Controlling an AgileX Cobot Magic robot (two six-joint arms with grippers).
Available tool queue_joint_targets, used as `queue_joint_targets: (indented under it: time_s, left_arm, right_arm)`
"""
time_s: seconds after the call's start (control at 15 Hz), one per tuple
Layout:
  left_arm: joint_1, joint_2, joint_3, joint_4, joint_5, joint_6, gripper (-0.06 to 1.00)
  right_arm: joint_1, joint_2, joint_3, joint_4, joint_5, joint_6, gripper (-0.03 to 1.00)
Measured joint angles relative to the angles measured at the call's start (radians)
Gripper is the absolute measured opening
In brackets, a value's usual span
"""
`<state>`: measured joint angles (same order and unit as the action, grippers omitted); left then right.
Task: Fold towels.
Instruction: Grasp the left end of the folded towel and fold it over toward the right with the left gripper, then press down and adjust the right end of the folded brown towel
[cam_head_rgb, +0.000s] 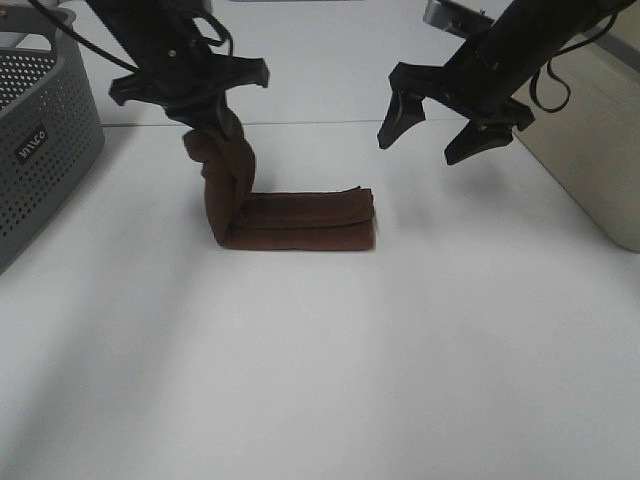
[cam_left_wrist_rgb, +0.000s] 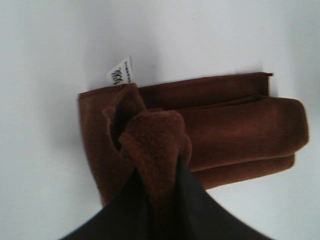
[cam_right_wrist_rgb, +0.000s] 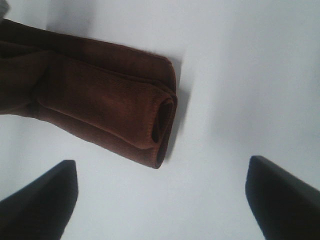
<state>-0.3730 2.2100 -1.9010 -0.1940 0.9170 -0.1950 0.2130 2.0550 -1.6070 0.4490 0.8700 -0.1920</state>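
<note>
One towel (cam_head_rgb: 310, 222): we fold, left end raised.
Left gripper (cam_head_rgb: 215, 128): jaws pinching it.
Right gripper (cam_head_rgb: 420, 148): jaws spread, empty.
Next: lay end rightward.

towel (cam_head_rgb: 300, 222): dark red-brown terry cloth with a fuzzy matt pile. The nap looks coarsest on the bunch pinched in the left gripper (cam_head_rgb: 213, 128). The folded end under the right gripper (cam_head_rgb: 420, 148) shows a flatter, smoother hem.
tag (cam_left_wrist_rgb: 121, 72), just beyond the left gripper's pinch: white, thin, smooth, printed. Paper or woven, can't tell.
fingers (cam_right_wrist_rgb: 285, 200): black, matt, smooth, look like plastic.
table (cam_head_rgb: 320, 380) below both tools: white, smooth, slight sheen.
basket (cam_head_rgb: 40, 130), outboard of the left gripper: grey perforated plastic, matt.
</note>
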Motion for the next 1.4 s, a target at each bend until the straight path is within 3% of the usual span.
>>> queue_joint_targets:
  time_s: [0.27, 0.4, 0.6, 0.8, 0.87, 1.0, 1.2, 1.4]
  left_arm:
    - [-0.086, 0.141, -0.094, -0.133, -0.053, -0.057, 0.10]
    - [-0.093, 0.187, -0.132, -0.213, -0.075, -0.077, 0.22]
    - [-0.093, 0.208, -0.135, -0.389, -0.120, -0.060, 0.53]
    - [-0.093, 0.208, -0.164, -0.528, -0.131, 0.034, 0.62]
    - [-0.092, 0.206, -0.189, -0.528, -0.131, 0.071, 0.62]
    - [-0.057, 0.163, -0.225, -0.454, -0.130, 0.117, 0.62]
    - [0.028, 0.101, -0.233, -0.291, -0.131, 0.124, 0.62]
    - [0.090, 0.080, -0.233, -0.220, -0.114, 0.124, 0.62]
  right_arm:
    - [0.000, -0.064, 0.000, -0.004, 0.051, 0.001, 0.85]
    - [0.000, -0.069, 0.000, -0.019, 0.072, 0.013, 0.85]
    - [0.000, -0.069, 0.000, -0.082, 0.076, 0.082, 0.85]
    - [0.000, -0.069, 0.000, -0.100, 0.088, 0.088, 0.85]
    - [0.000, -0.069, 0.000, -0.096, 0.087, 0.088, 0.85]
    - [0.000, -0.060, 0.000, 0.029, 0.070, 0.058, 0.85]
    - [0.007, 0.019, 0.000, 0.343, 0.066, -0.130, 0.85]
    - [0.067, 0.106, 0.000, 0.588, 0.065, -0.322, 0.85]
